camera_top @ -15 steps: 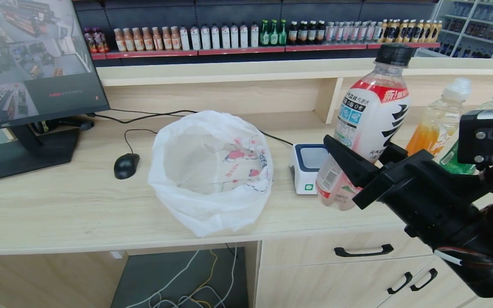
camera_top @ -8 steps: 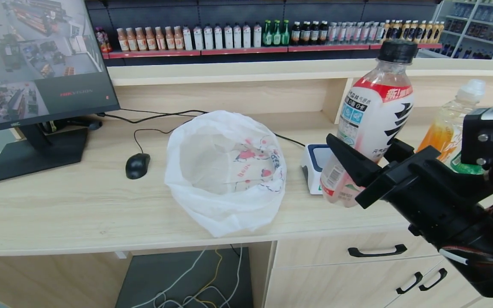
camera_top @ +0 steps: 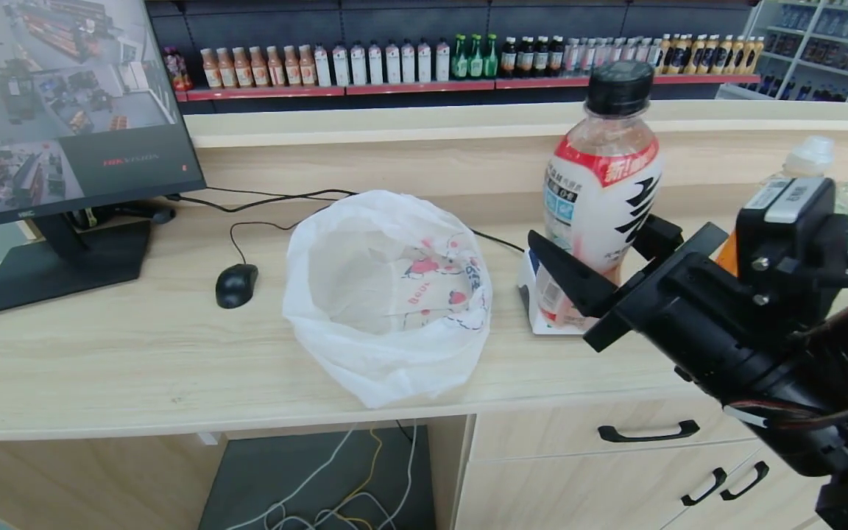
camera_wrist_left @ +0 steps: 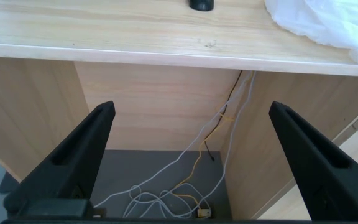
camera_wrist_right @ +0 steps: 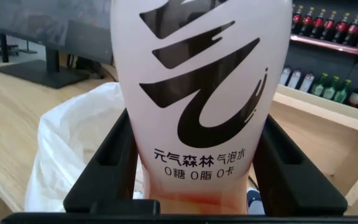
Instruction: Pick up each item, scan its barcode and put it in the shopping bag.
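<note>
My right gripper is shut on a pale pink drink bottle with a black cap, held upright just above the white barcode scanner on the counter. In the right wrist view the bottle sits between both fingers. The white shopping bag stands open to the left of the scanner, its mouth facing up. My left gripper hangs open level with the counter edge, in front of the open space under the desk, with nothing between its fingers.
A monitor and a black mouse stand at the left of the counter. More bottles wait at the far right behind my right arm. Drawers sit below. Cables hang under the desk.
My right gripper has carried the bottle left, over the scanner. The camera shifted a little between the earliest frame and the following one.
</note>
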